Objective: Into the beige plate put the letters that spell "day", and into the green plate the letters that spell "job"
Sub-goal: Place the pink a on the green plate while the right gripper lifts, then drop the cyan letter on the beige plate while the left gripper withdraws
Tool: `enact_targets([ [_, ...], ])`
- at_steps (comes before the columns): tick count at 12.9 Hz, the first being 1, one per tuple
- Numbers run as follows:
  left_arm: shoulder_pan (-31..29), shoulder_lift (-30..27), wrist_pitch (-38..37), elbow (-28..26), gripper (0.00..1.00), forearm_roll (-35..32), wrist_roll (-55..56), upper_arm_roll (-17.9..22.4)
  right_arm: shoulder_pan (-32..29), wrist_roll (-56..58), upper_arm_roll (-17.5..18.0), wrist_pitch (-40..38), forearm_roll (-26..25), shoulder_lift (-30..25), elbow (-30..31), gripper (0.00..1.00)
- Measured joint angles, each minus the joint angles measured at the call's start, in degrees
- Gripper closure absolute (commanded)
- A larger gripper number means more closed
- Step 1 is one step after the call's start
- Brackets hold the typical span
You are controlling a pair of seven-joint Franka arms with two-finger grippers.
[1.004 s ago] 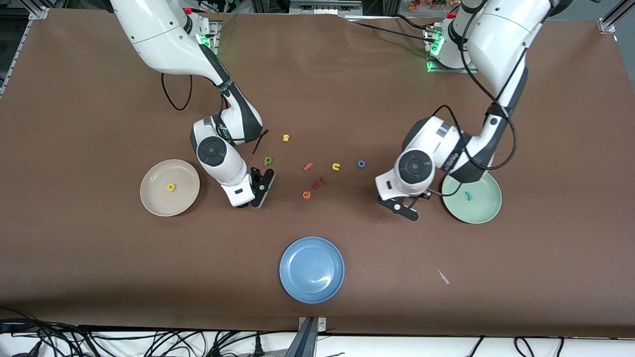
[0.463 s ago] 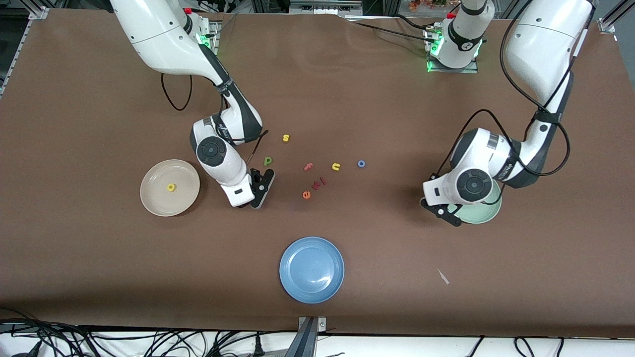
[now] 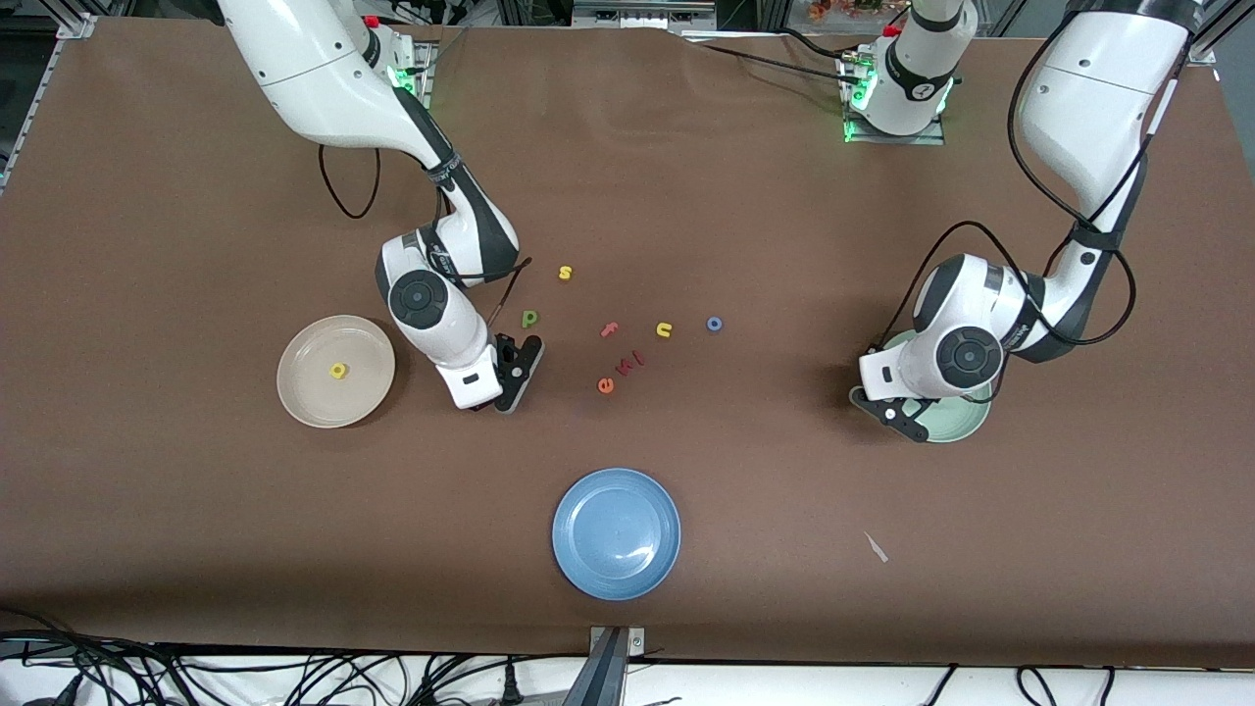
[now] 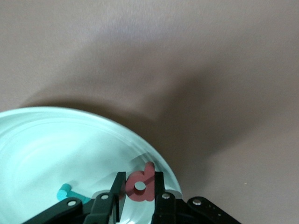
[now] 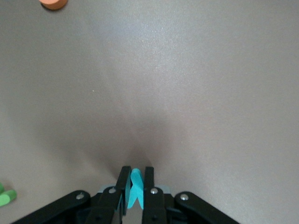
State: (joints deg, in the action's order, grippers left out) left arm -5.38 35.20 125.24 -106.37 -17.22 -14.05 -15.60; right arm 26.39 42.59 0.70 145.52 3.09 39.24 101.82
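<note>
Over the rim of the green plate [image 4: 56, 144] hangs my left gripper [image 4: 138, 179], shut on the pinkish-red b [image 4: 140, 187]. A teal j [image 4: 65, 191] lies in that plate. In the front view this hand [image 3: 897, 417] covers most of the green plate [image 3: 956, 424]. My right gripper [image 5: 135, 175] is low at the table and shut on the teal y [image 5: 135, 186]; in the front view it [image 3: 515, 378] sits between the beige plate [image 3: 294, 392] and the loose letters. A yellow letter [image 3: 338, 371] lies in the beige plate. The green letter [image 3: 529, 318] and blue o [image 3: 714, 324] lie on the table.
Loose on the mat are a yellow s [image 3: 565, 273], pink f [image 3: 609, 329], yellow u [image 3: 664, 329], orange e [image 3: 605, 385] and small red pieces [image 3: 632, 361]. A blue plate [image 3: 616, 532] sits nearest the front camera. A white scrap [image 3: 876, 546] lies beside it.
My left arm has swung with the red b toward its own end of the table, ending over the green plate's rim and hiding the j in the front view. The right arm stayed put.
</note>
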Motion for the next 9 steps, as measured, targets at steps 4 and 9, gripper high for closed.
enact_targets([
  [4, -0.2, -0.6, 0.2, -0.2, 0.00, 0.0, -1.0, -0.1, 0.0, -0.1, 0.0, -0.1, 0.0, 0.0, 0.0, 1.00],
  [9, 0.0, -5.0, -4.6, -0.1, 0.00, 0.0, -0.6, -2.1, 0.0, -5.7, 0.0, -5.0, 0.1, -0.1, -1.7, 1.00],
])
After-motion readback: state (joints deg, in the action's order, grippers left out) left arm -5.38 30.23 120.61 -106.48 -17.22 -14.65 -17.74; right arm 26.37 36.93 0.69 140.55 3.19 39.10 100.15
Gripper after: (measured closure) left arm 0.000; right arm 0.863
